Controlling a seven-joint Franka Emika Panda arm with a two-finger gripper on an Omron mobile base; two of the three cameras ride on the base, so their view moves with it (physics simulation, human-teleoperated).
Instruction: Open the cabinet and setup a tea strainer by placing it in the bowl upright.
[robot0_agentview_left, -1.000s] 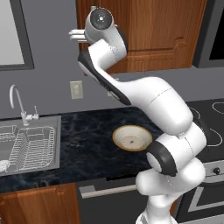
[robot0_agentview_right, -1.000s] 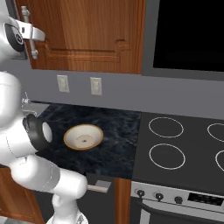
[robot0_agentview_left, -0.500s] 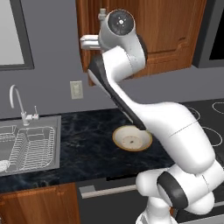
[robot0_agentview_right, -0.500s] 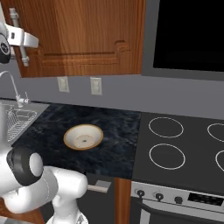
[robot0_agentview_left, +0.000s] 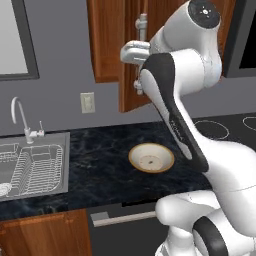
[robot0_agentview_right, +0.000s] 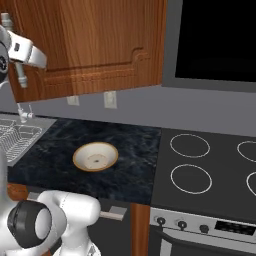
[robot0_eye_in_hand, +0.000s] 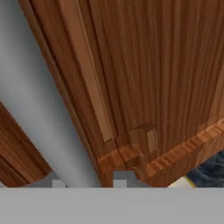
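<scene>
My gripper has its jaws a little apart: in the hand view the 2 tips rise at the bottom edge with a gap between them, and across that gap I see the grey handle bar, not clamped. From the left base view my gripper sits right at the handle, a silver upright bar on the door's free edge; I cannot tell there whether a tip touches the bar. From the right base view the gripper is at the far left, with the handle running down just behind it.

The door stands swung out from the cabinet, nearly edge-on to the left camera, while the right camera faces its broad panelled side. Close up, the panel's carved moulding fills most of my hand view, with the grey handle bar beside it.

Below, the bowl sits upright on the dark counter, well under the door and apart from everything else (cream inside, tan rim, specks at the centre). The right camera has the bowl near the counter's middle, and a pale sliver of it shows at the bottom of my hand view.

Further out, to the left, the sink holds a wire rack, with the faucet behind it and an outlet on the wall. To the right, the stove shows ringed burners.
</scene>
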